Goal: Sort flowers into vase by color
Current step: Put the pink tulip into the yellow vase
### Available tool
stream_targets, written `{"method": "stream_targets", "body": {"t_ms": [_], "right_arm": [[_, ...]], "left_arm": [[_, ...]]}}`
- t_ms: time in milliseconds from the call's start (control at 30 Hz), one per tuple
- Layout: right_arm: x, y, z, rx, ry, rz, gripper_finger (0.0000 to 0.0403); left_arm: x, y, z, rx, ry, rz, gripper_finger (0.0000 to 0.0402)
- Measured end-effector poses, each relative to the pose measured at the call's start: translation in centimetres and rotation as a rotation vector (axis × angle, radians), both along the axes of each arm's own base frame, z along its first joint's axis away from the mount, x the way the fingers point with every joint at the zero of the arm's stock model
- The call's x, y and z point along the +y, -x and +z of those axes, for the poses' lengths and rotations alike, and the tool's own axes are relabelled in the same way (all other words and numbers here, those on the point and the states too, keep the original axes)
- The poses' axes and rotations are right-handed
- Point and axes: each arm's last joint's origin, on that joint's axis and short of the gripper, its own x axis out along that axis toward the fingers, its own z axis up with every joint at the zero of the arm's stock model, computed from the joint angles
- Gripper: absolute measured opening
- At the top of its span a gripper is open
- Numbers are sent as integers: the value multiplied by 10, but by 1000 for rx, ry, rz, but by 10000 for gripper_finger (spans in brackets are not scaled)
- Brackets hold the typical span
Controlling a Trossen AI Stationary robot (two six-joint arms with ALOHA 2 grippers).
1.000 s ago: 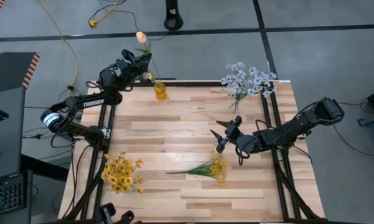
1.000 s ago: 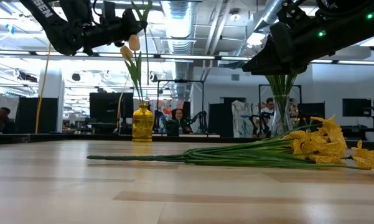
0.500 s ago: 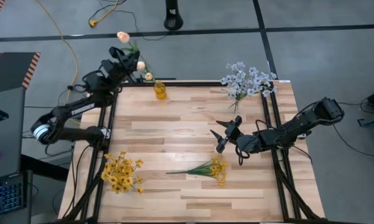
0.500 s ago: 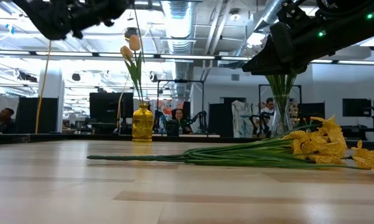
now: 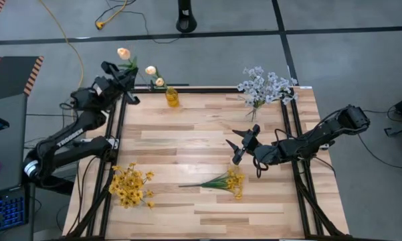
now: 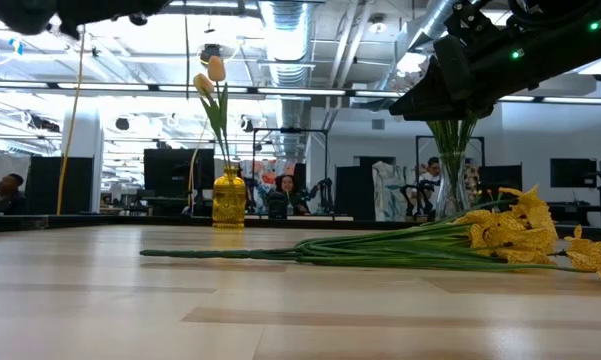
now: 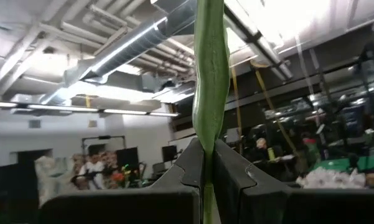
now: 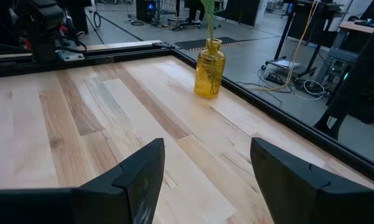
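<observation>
My left gripper (image 5: pixel 125 72) is beyond the table's far-left corner, shut on a peach tulip (image 5: pixel 124 52) that it holds in the air. A yellow glass vase (image 5: pixel 172 98) on the far edge has two peach tulip buds (image 5: pixel 151 70) standing in it by their stems. A yellow blossom sprig (image 5: pixel 221 181) lies flat on the table. My right gripper (image 5: pixel 241 144) hovers open right of the table's centre, above the wood, touching nothing. In the right wrist view the yellow vase (image 8: pixel 210 70) stands ahead of my right gripper (image 8: pixel 205 168). My left gripper pinches the tulip's green stem (image 7: pixel 206 146) between its two fingers (image 7: pixel 190 165). The fingers lie across the stem, which runs upright past them. The tulip is lifted clear of the table and the vase, with its bud (image 5: pixel 124 52) just beyond the fingers.
A vase of pale blue-white sprays (image 5: pixel 264 87) stands at the far-right corner. A bunch of yellow blossoms (image 5: pixel 130 186) stands near the left edge. Black frame rails (image 5: pixel 117 134) run along the table's sides. Bare wood (image 5: pixel 187 134) spans the middle.
My left gripper, still shut on the tulip stem, has moved from above the yellow vase toward the table's left, past the far-left corner. The held tulip went with it, away from the vase. The two tulips in the vase stayed put.
</observation>
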Motion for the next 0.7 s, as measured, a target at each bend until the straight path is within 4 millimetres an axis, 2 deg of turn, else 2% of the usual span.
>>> {"method": "stream_targets", "body": {"t_ms": [300, 500, 700], "right_arm": [[0, 0, 0, 0, 0, -1, 265], [-4, -1, 0, 0, 0, -19, 265], [-12, -2, 0, -1, -1, -52, 265]], "left_arm": [[-5, 7, -68, -65, -19, 60, 2], [0, 3, -90, -127, -32, 47, 2], [16, -10, -105, -99, 28, 34, 2]]}}
